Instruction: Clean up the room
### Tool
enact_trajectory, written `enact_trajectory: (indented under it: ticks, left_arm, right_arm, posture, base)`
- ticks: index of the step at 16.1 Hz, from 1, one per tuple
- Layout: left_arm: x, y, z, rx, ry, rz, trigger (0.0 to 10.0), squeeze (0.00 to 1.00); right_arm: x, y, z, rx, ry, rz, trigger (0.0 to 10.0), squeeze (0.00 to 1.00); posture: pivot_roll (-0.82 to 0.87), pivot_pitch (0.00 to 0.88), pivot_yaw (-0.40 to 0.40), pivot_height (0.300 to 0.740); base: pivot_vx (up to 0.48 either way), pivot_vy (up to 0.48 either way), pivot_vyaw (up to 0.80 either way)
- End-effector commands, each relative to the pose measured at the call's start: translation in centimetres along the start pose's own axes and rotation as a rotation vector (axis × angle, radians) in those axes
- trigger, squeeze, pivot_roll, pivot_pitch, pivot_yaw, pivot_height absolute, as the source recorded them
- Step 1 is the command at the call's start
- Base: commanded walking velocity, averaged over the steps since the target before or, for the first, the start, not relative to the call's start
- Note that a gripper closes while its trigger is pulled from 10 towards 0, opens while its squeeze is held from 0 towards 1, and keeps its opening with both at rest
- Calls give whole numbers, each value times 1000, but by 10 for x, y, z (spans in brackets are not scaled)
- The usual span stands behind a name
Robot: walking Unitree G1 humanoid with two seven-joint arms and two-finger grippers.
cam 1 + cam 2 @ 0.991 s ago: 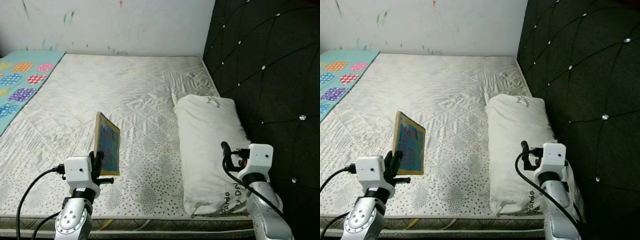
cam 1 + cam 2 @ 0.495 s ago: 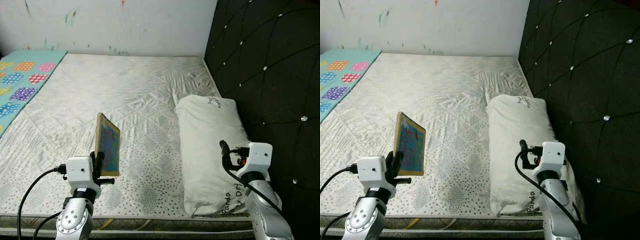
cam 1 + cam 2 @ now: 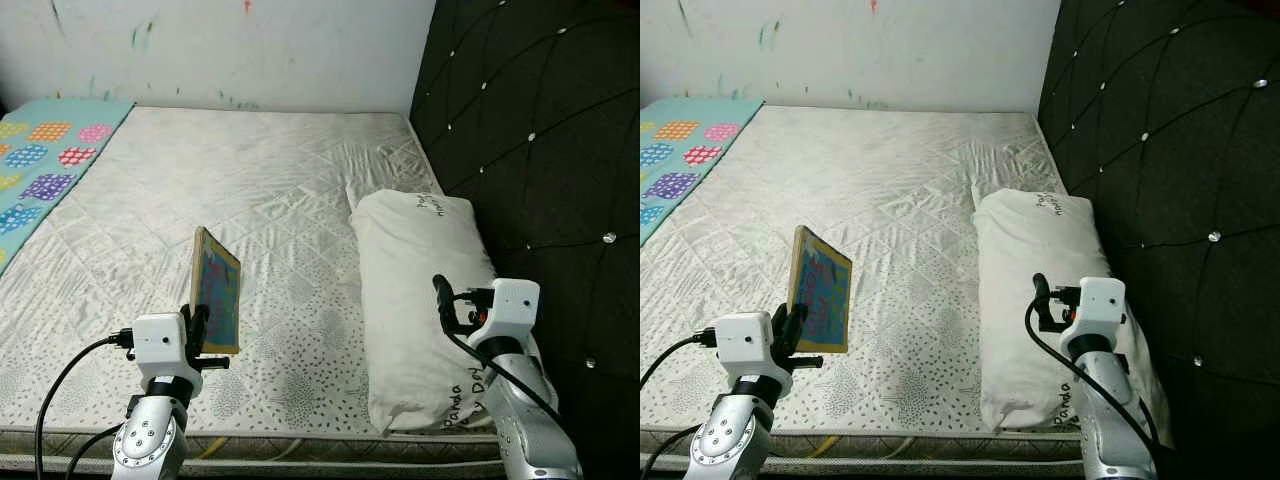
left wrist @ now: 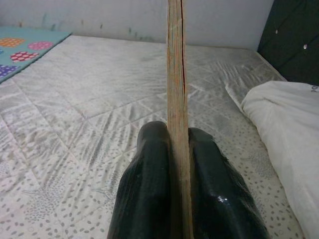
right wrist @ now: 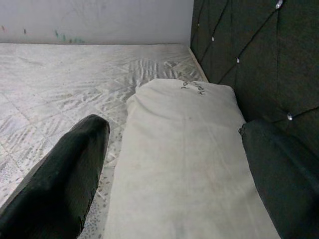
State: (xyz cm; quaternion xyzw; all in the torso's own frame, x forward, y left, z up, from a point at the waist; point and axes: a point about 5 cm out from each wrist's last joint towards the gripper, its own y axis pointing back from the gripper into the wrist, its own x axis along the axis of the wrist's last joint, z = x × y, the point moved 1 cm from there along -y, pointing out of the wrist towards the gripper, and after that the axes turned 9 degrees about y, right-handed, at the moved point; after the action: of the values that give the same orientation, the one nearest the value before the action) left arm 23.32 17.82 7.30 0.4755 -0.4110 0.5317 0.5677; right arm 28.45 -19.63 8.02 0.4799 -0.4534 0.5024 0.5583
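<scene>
Book [image 3: 216, 290] staying clenched upright in left gripper [image 3: 196, 330], lower left; right gripper [image 3: 440, 300] drifting leftward, jaws released, over pillow [image 3: 420, 290].

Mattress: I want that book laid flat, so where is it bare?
The mattress lies bare between the patterned blanket and the pillow. The left gripper holds the book. The pillow crowds the headboard side.
</scene>
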Motion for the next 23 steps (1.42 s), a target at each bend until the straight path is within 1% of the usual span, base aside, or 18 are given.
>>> enact_trajectory:
  ticks: [1,8,9,11,13,23]
  left_arm:
    - [15,-3,4,-16,-8,60,10000,0]
    - [14,-2,4,-13,-5,53,10000,0]
    - [13,-2,3,-8,-5,52,10000,0]
    - [12,2,0,3,-3,42,10000,0]
    - [9,5,-2,12,3,29,10000,0]
    - [14,1,2,-8,-1,43,10000,0]
  right_arm:
    - [0,-1,0,4,-4,-2,10000,0]
    - [-2,2,-3,14,0,-12,10000,0]
    - [-5,3,-3,23,10,-22,10000,0]
    - [-14,10,-2,31,27,-50,10000,0]
    - [-16,15,-2,30,31,-60,10000,0]
    - [-14,10,-4,34,34,-52,10000,0]
  posture:
    - [-88,0,-20,740]
    - [-87,0,-19,740]
    - [-85,0,-21,740]
    - [-82,0,-23,740]
    - [-84,0,-21,740]
    - [-82,0,-21,740]
  base:
    - [0,0,0]
    - [0,0,0]
    - [0,0,0]
    - [0,0,0]
    - [0,0,0]
    - [0,0,0]
